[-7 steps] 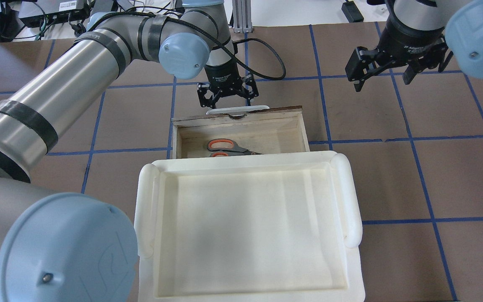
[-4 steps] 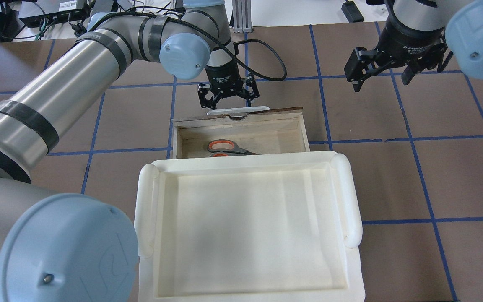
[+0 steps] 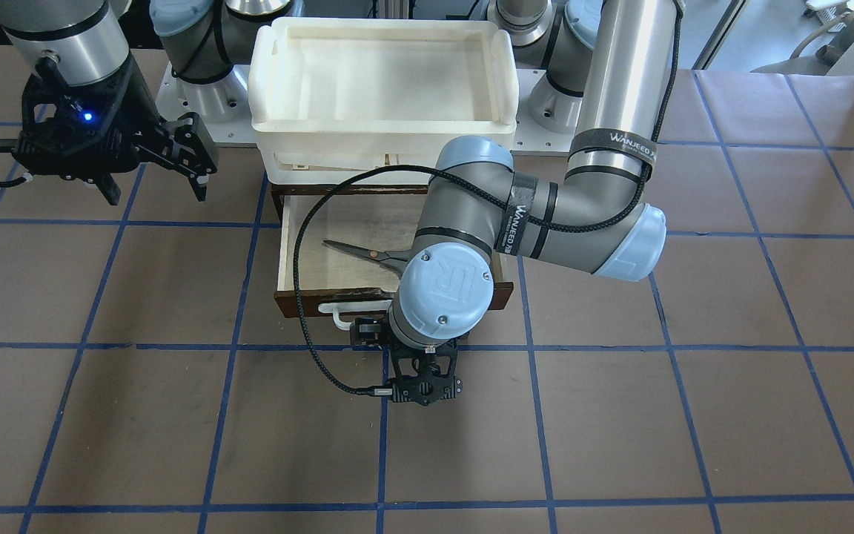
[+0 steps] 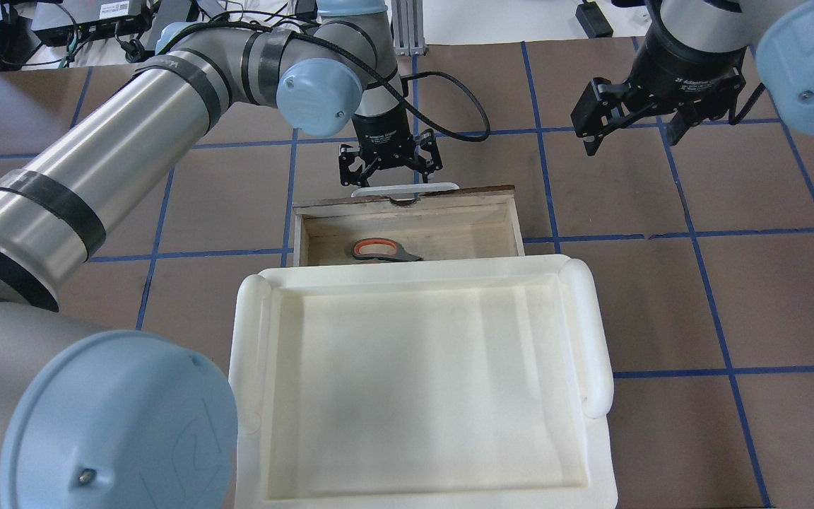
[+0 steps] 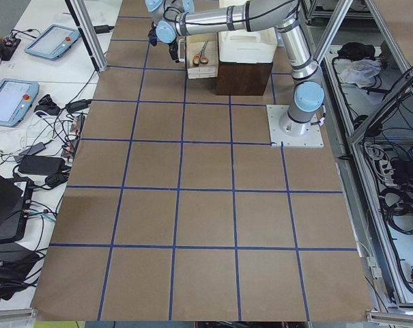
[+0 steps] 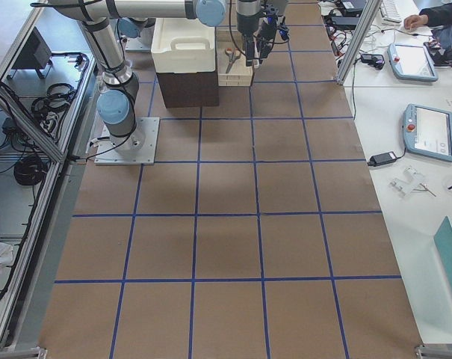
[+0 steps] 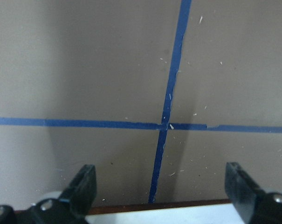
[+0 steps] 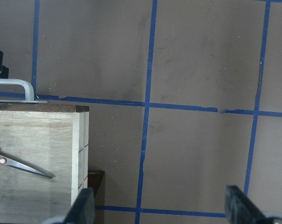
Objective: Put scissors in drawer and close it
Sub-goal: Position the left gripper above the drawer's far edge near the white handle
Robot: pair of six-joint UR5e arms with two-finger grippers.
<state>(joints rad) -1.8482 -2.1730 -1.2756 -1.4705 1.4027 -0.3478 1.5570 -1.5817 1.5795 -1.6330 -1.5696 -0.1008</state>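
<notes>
The scissors [image 4: 381,250] lie inside the open drawer [image 4: 407,220], one orange-lined loop showing and the rest hidden under the tray. Their blades [image 3: 356,251] point toward the view's right; a blade tip [image 8: 26,166] also shows in the right wrist view. My left gripper [image 4: 389,168] hangs open just outside the dark drawer front. Its fingers [image 7: 82,186] stand either side of the white bar handle [image 7: 164,217], and I cannot tell if they touch it. My right gripper [image 4: 632,129] is open and holds nothing, above the table to the drawer's right.
A white plastic tray [image 4: 251,332] sits on the dark brown case [image 3: 276,199] and overhangs the drawer's rear. A black cable [image 3: 308,297] loops from the left wrist beside the drawer. The brown mat with blue tape lines [image 4: 689,233] surrounds it.
The drawer has slid a little way in under the tray, so less of the scissors shows. The left gripper followed its front. The right gripper drifted slightly left.
</notes>
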